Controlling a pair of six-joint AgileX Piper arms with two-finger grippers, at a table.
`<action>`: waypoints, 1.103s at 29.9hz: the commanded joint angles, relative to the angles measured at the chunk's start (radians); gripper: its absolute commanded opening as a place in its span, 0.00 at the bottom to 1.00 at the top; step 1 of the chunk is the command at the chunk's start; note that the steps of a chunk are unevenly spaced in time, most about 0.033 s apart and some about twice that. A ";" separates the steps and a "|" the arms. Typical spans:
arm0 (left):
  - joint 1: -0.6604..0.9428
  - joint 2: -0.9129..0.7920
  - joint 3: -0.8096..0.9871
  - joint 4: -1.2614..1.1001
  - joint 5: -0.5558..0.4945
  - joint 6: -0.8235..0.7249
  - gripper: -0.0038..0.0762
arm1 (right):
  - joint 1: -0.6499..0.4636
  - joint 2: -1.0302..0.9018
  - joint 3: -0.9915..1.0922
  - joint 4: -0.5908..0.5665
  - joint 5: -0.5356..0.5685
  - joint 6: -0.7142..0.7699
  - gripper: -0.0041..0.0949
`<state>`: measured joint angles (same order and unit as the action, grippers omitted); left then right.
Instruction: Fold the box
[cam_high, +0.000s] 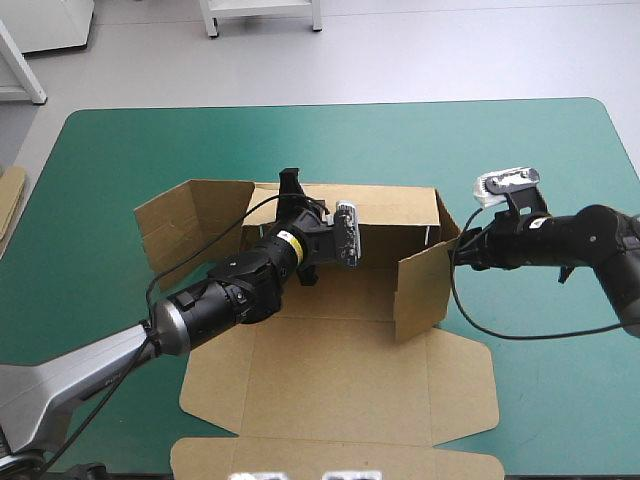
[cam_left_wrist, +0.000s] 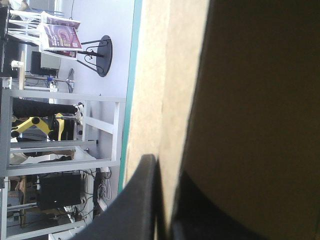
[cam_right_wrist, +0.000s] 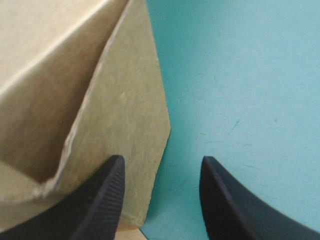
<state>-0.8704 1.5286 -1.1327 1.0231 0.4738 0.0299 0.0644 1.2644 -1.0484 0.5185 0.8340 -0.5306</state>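
Observation:
The brown box (cam_high: 330, 390) lies partly raised on the teal-green cover (cam_high: 560, 380). Its back wall (cam_high: 390, 212) stands upright, a side flap (cam_high: 185, 225) splays out at the left, and a right flap (cam_high: 420, 290) stands up. My left gripper (cam_high: 292, 183) is at the back wall's top edge. In the left wrist view the board's edge (cam_left_wrist: 165, 75) runs between my left gripper (cam_left_wrist: 165, 167), which is shut on it. My right gripper (cam_high: 462, 248) sits just outside the right wall, open (cam_right_wrist: 162, 162), with the box's corner flap (cam_right_wrist: 125, 100) beside one finger (cam_right_wrist: 107, 190).
The box's front panel and lid (cam_high: 340, 455) lie flat toward the near edge. A strip of more brown board (cam_high: 10, 200) shows at the table's left edge. Bare cover (cam_right_wrist: 240, 75) stretches beyond the right gripper and along the far side.

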 joint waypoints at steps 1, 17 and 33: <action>0.000 -0.014 0.005 -0.093 0.044 -0.046 0.04 | -0.003 -0.065 0.027 0.101 -0.041 -0.138 0.48; 0.000 -0.014 0.005 -0.086 0.044 -0.046 0.04 | -0.003 -0.074 0.091 0.265 0.018 -0.403 0.51; -0.022 -0.010 0.005 0.048 0.029 -0.229 0.04 | -0.003 -0.023 0.091 0.357 -0.010 -0.437 0.66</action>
<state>-0.8741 1.5307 -1.1272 1.1147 0.4635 -0.1036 0.0644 1.2404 -0.9350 0.8075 0.8434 -0.9557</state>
